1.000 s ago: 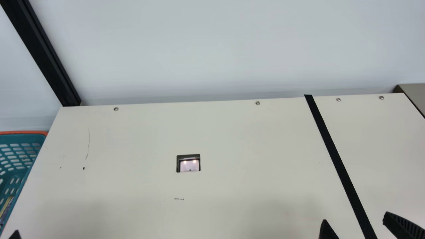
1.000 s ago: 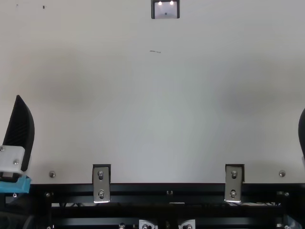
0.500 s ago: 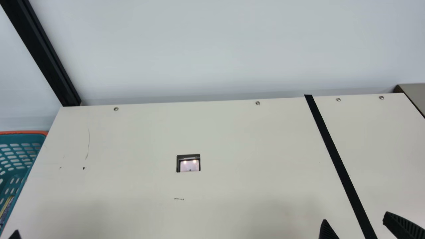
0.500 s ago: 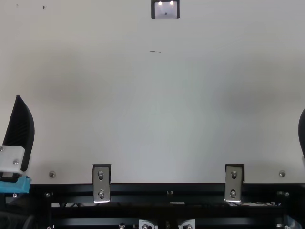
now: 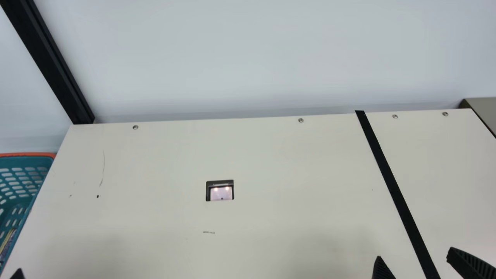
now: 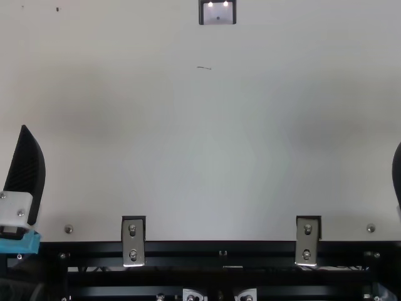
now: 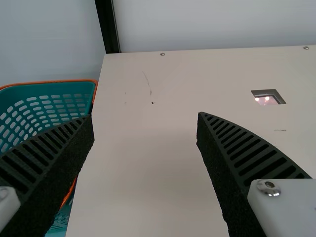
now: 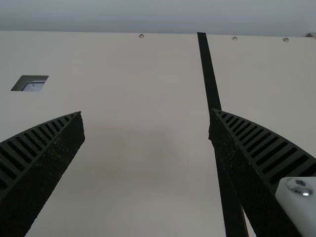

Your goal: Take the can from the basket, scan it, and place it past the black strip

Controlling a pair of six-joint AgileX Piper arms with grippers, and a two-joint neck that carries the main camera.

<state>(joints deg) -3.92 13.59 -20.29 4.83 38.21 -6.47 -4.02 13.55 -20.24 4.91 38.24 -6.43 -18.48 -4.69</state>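
At the main view's bottom right, my right gripper (image 5: 414, 257) stands open over the near end of the black strip (image 5: 391, 180). One finger of my left gripper (image 6: 26, 169) shows at the top view's left edge. Its two fingers are wide apart in the left wrist view, where the left gripper (image 7: 145, 116) holds nothing. The right gripper (image 8: 147, 112) is likewise spread and without a load. A teal basket (image 5: 23, 186) with an orange rim is beyond the table's left edge. The scanner window (image 5: 220, 190) is set in the table, lit. I cannot make out a can.
Something flat and printed (image 5: 7, 245) lies inside the basket. A black post (image 5: 50, 66) rises at the table's far left corner, and a pale wall (image 5: 232, 58) runs behind. Metal brackets (image 6: 133, 241) sit along the near edge, and a grey-brown box (image 5: 482, 110) is at the far right.
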